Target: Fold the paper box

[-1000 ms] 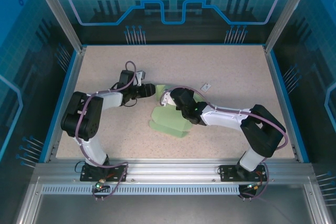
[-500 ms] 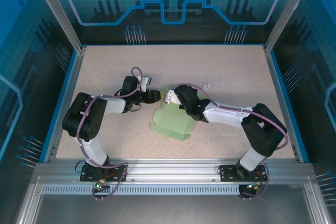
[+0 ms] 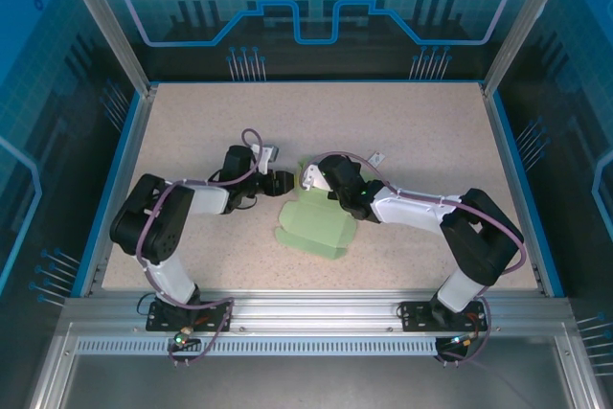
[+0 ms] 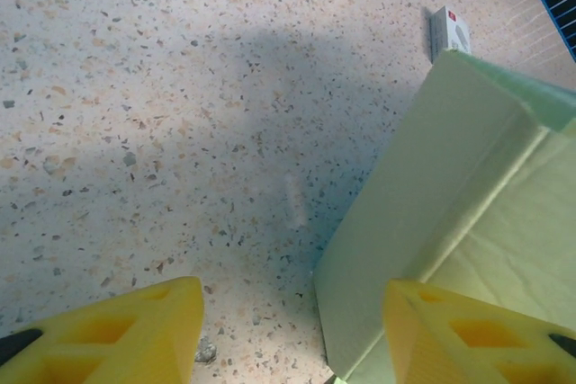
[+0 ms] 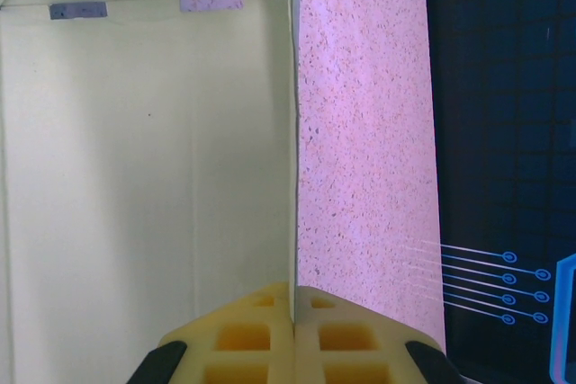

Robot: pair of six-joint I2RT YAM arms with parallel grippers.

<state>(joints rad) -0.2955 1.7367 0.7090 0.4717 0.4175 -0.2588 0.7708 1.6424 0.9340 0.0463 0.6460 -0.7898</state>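
Moved: left gripper point(image 3: 284, 182), nearer the paper box point(image 3: 314, 227) at mid-table point(image 3: 412, 131). Jaws released, the raised wall's end just ahead of them. Right gripper point(image 5: 294, 312) clenched on the wall's edge. Advice: press along the crease, squarely.

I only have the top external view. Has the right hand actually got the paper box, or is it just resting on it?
Observer: On the right wrist camera, the right hand is shut on the edge of a paper box panel. The thin card runs straight into its closed grip.
Operator: And the left hand?
Observer: The left hand is open, with bare table between its fingers.
Operator: So where is the card relative to it?
Observer: A raised wall of the box stands just ahead of one finger and part of the gap. I cannot tell whether they touch.
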